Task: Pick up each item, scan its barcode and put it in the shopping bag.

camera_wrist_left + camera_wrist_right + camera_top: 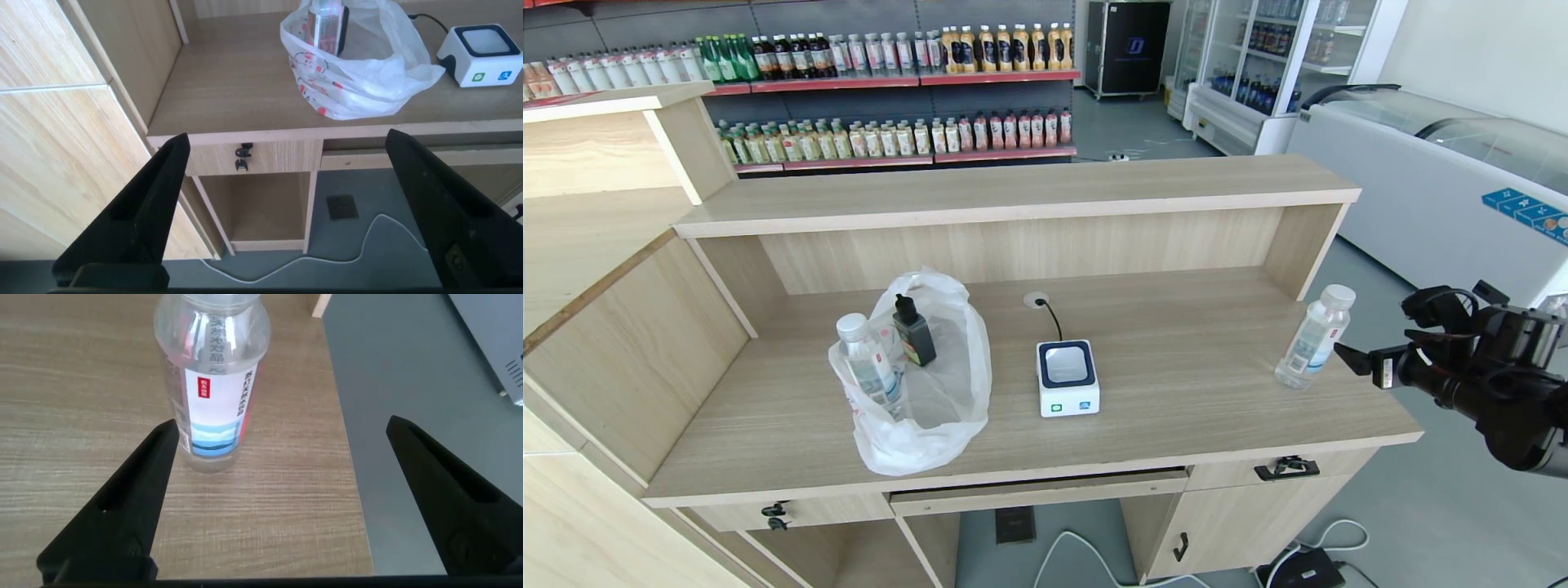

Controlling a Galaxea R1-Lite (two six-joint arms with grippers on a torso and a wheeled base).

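— Where is the loose item?
— A clear water bottle (pixel 1313 336) stands upright near the right edge of the surface (pixel 1176 367), well apart from the scanner (pixel 1067 377) at the middle
— And the right end effector (pixel 278 429)?
— It hangs just off that right edge, beside the bottle but not touching it. Its fingers are spread wide with nothing held between them
— The shopping bag (pixel 931 408)?
— It sits open on the left part of the surface, left of the scanner. Inside stand a second water bottle (pixel 866 363) and a small dark bottle (pixel 913 333)
— The left end effector (pixel 286 139)?
— Also spread wide and empty, raised in front of the surface on the bag's side, apart from everything
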